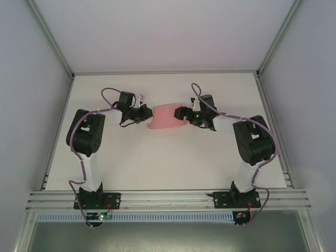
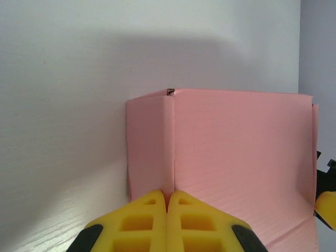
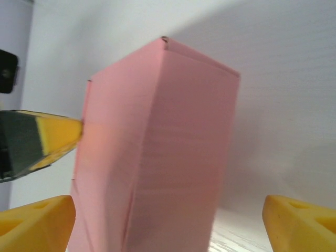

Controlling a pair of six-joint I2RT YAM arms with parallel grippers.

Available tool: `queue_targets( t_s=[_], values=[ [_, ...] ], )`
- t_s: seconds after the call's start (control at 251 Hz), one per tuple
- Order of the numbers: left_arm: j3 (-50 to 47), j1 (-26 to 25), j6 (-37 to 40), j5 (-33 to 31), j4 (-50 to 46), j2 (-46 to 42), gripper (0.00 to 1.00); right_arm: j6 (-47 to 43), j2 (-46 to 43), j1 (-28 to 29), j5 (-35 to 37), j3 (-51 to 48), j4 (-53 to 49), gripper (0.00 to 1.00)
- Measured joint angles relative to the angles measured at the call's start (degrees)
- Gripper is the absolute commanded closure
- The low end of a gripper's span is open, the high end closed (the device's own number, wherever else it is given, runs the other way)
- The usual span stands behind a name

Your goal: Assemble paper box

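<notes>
The pink paper box (image 1: 165,118) stood on the white counter (image 1: 173,163) between both arms, the left claw (image 2: 168,197) pinched tight on its near corner fold while the right claw (image 3: 168,218) gaped wide, fingers either side of the box.

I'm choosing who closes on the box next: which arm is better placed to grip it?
Right, probably. The right gripper is open with the paper box between its fingers; the left gripper is shut, tips at a crease, and must reopen first.
</notes>
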Motion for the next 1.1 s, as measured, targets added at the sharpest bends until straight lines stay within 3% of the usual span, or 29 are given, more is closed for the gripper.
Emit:
queue_targets(
  t_s=[0.219,0.455,0.674,0.75,0.822,0.886,0.93,0.982,1.022,1.097],
  values=[
    [-0.02,0.0,0.02,0.13,0.07,0.0,0.96,3.89,3.41,-0.02,-4.13,1.2,3.37,0.15],
    [-0.02,0.02,0.11,0.09,0.04,0.0,0.95,7.04,5.16,-0.28,-6.1,1.88,6.32,0.35],
    [-2.25,0.07,0.81,-0.57,1.57,-1.51,0.86,11.08,5.6,-1.03,-7.23,1.36,11.3,0.48],
    [-2.54,0.07,1.27,-0.52,2.23,-1.62,0.76,11.65,5.57,-1.03,-7.58,0.87,12.44,0.54],
    [-2.69,0.07,1.7,-0.46,2.89,-1.73,0.73,12.26,5.4,-1.03,-7.8,0.39,13.18,0.57],
    [-2.71,0.07,2.08,-0.5,3.02,-1.97,0.62,12.39,4.68,-1.03,-7.91,-0.28,13.42,0.62],
    [-2.69,0.07,2.56,-0.52,2.97,-2.45,0.5,12.52,4.02,-1.03,-7.93,-0.79,13.42,0.62],
    [-2.69,0.07,3.21,-0.81,2.73,-3.43,0.18,12.52,3.21,-1.03,-7.91,-1.33,13.42,0.63],
    [-2.69,0.04,4.04,-1.25,2.54,-4.68,0.02,12.52,2.49,-1.03,-7.91,-1.68,13.4,0.63],
    [-2.69,-0.24,6.4,-2.51,2.14,-8.31,0.0,12.52,1.05,-1.03,-7.89,-2.01,13.4,0.63]
  ],
)
